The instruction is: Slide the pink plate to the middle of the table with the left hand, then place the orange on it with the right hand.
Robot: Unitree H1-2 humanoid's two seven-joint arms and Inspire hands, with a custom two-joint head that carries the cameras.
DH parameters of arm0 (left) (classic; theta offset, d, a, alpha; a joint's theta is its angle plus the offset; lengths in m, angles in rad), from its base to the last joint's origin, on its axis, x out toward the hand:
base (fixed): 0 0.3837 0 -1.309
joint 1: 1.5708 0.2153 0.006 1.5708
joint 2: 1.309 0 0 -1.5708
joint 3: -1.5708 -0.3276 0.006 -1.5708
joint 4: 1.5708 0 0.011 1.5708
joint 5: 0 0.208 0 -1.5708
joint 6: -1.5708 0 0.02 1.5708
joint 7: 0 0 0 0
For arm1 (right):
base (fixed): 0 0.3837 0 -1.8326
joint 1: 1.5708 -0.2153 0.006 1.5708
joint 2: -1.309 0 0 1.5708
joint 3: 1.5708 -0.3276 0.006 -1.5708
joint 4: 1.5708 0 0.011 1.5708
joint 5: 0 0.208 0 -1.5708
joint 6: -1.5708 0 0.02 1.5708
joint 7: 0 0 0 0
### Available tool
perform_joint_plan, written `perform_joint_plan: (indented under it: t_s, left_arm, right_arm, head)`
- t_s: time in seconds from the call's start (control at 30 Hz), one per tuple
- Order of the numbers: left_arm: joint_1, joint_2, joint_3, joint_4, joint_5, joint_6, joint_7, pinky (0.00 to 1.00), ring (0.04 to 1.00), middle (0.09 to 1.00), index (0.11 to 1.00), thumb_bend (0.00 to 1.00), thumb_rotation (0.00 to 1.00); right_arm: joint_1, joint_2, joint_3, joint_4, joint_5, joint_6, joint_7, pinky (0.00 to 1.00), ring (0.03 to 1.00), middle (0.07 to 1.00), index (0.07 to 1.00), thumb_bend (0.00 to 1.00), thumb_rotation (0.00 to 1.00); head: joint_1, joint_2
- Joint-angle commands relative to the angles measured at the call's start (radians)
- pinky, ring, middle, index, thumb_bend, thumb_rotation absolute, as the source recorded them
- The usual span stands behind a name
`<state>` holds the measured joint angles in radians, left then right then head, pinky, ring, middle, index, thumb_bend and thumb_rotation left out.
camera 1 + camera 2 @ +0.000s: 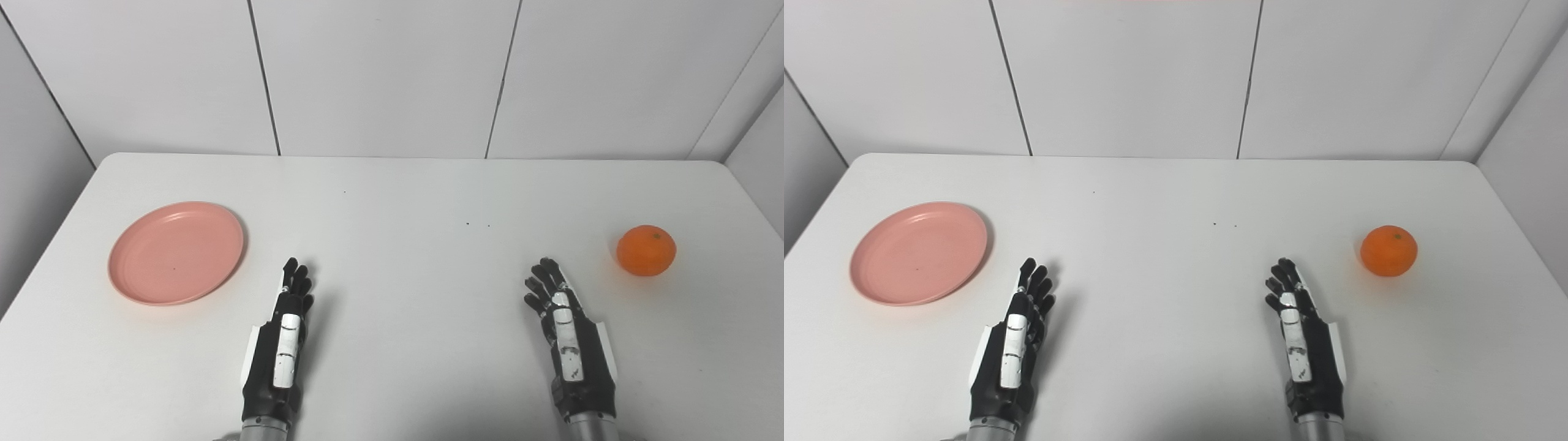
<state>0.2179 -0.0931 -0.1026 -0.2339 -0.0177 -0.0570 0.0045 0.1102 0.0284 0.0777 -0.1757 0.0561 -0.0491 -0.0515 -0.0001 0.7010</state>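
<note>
A pink plate point(176, 252) lies flat and empty on the left side of the white table point(398, 196). An orange point(646, 250) sits at the right side of the table. My left hand point(283, 338) rests near the front edge, to the right of the plate and apart from it, open and empty with its fingers stretched forward. My right hand point(566, 331) rests near the front edge, to the left of the orange and apart from it, also open and empty.
White wall panels point(392, 73) stand right behind the table's far edge. The table's left and right edges lie close to the plate and the orange. A few tiny dark specks point(478, 225) mark the tabletop.
</note>
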Motion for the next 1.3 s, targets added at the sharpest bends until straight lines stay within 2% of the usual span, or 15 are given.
perform_joint_plan:
  t_s: [0.0,0.17,0.2,0.37,0.43,0.63,0.9,1.17,1.27]
  left_arm:
    - [0.278,0.0,-0.002,-0.034,0.035,-0.08,0.026,1.0,1.0,1.0,1.0,0.69,0.98]
    - [0.273,-0.003,-0.014,-0.024,0.053,-0.077,0.04,1.0,1.0,1.0,1.0,0.68,0.98]
    - [0.272,-0.004,-0.017,-0.024,0.061,-0.074,0.044,1.0,1.0,1.0,1.0,0.69,0.98]
    - [0.257,-0.008,-0.033,-0.07,0.096,-0.032,0.06,1.0,0.999,0.993,1.0,0.71,0.98]
    - [0.236,-0.008,-0.028,-0.096,0.087,-0.02,0.063,1.0,0.998,0.992,1.0,0.71,0.97]
    - [0.181,0.003,-0.007,-0.166,0.04,0.045,0.058,1.0,1.0,1.0,1.0,0.74,0.94]
    - [0.125,0.004,0.01,-0.209,0.032,0.104,0.048,1.0,0.999,0.998,1.0,0.8,0.95]
    - [0.08,0.033,0.021,-0.254,-0.005,0.138,0.01,1.0,1.0,0.999,1.0,0.83,0.96]
    - [0.049,0.04,0.039,-0.293,-0.034,0.178,-0.005,1.0,1.0,0.997,1.0,0.85,0.96]
  right_arm:
    - [0.019,-0.015,-0.009,0.023,0.013,-0.034,0.031,0.91,0.9,0.908,0.905,0.76,0.9]
    - [0.018,-0.024,-0.015,0.042,0.026,-0.049,0.039,0.92,0.905,0.915,0.911,0.74,0.9]
    - [0.017,-0.027,-0.017,0.047,0.03,-0.053,0.04,0.92,0.905,0.915,0.911,0.74,0.91]
    - [0.013,-0.035,-0.033,0.071,0.066,-0.062,0.05,0.93,0.911,0.913,0.907,0.77,0.89]
    - [0.009,-0.042,-0.039,0.086,0.074,-0.073,0.058,0.93,0.913,0.912,0.908,0.78,0.89]
    - [0.003,-0.055,-0.056,0.124,0.099,-0.108,0.082,0.94,0.921,0.919,0.908,0.77,0.89]
    - [0.005,-0.061,-0.072,0.144,0.116,-0.132,0.099,0.92,0.912,0.916,0.903,0.78,0.88]
    - [-0.002,-0.056,-0.073,0.173,0.113,-0.157,0.104,0.91,0.901,0.907,0.898,0.76,0.87]
    - [-0.004,-0.052,-0.071,0.178,0.11,-0.159,0.103,0.9,0.899,0.905,0.895,0.75,0.87]
  head:
    - [0.007,-0.002]
    - [0.051,-0.031]
    - [0.072,-0.049]
    - [0.111,-0.08]
    - [0.132,-0.104]
    - [0.164,-0.136]
    - [0.192,-0.143]
    - [0.19,-0.157]
    - [0.185,-0.167]
